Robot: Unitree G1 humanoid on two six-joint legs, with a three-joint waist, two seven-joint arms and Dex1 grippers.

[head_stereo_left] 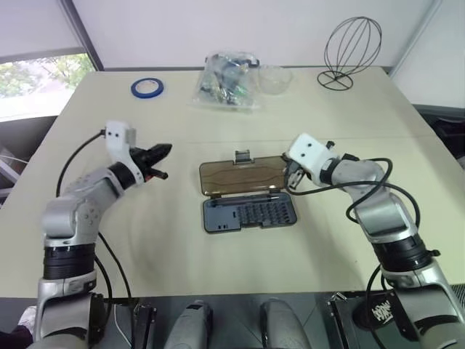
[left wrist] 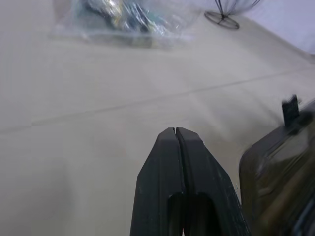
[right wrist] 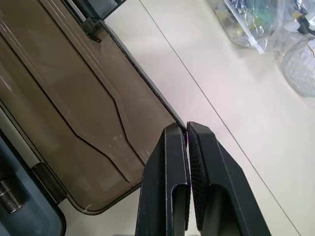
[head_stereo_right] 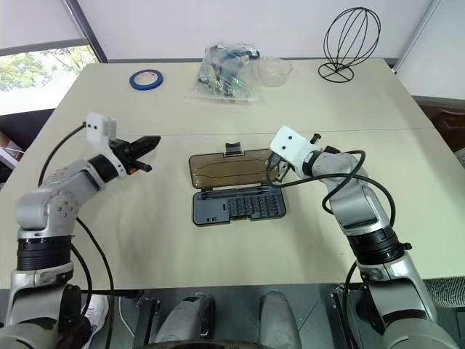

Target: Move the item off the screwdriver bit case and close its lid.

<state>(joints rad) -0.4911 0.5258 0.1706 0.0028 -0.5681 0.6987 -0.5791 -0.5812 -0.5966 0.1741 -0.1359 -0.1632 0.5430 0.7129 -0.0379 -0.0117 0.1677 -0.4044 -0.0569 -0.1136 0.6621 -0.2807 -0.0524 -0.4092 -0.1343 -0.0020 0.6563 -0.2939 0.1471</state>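
**Closed Right Gripper at the Edge of the Brown Lid**

The right gripper (right wrist: 187, 129) rises into view with its two black fingers (right wrist: 165, 187) pressed nearly together, only a thin slit between them. Their tips sit at the rim of the lid (right wrist: 74, 103), a translucent smoky-brown panel lying flat and open on the pale table (right wrist: 236, 118). Whether the tips touch the rim cannot be told. A raised angular outline runs across the lid's surface, and a small black latch tab (right wrist: 93, 25) sits at its outer edge. At the hinge side, a strip of the dark grey-blue tray (right wrist: 19, 216) shows. Well apart, a clear plastic bag of parts (right wrist: 256, 24) rests beside a clear rounded container (right wrist: 300, 64).
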